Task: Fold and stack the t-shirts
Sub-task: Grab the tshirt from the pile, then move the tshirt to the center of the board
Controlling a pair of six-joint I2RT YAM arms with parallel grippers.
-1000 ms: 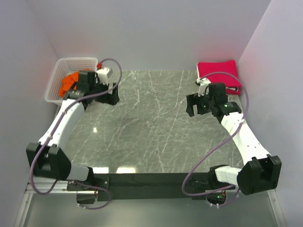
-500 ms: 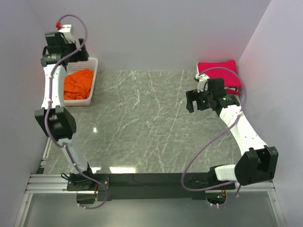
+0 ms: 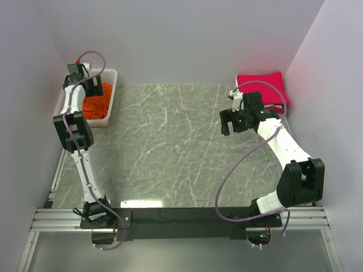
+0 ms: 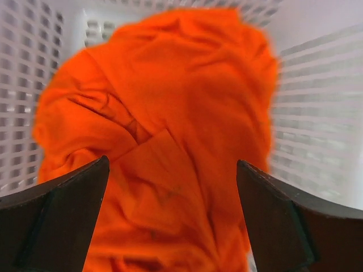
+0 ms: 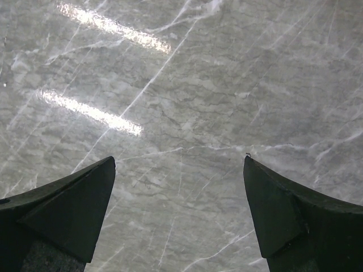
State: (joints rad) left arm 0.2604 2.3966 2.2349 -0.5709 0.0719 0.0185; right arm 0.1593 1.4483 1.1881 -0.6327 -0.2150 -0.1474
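A crumpled bright orange t-shirt (image 4: 164,107) lies in the white mesh basket (image 4: 317,102) at the table's far left (image 3: 112,93). My left gripper (image 4: 173,164) hangs open just above the shirt, one finger to each side, holding nothing; from above it (image 3: 92,89) sits over the orange cloth (image 3: 93,106). A folded crimson-pink stack of t-shirts (image 3: 261,85) rests at the far right corner. My right gripper (image 3: 226,123) hovers in front and to the left of that stack, open and holding nothing (image 5: 178,161), with only bare marble below.
The grey marble table (image 3: 170,147) spreads between the arms. Pale walls close in the left, back and right sides. The basket's mesh walls stand close around the left gripper. A black rail (image 3: 181,215) runs along the near edge.
The left arm swung up high behind the basket, then dropped down over the orange t-shirt. The basket has not moved. The right gripper drifted slightly left and farther back.
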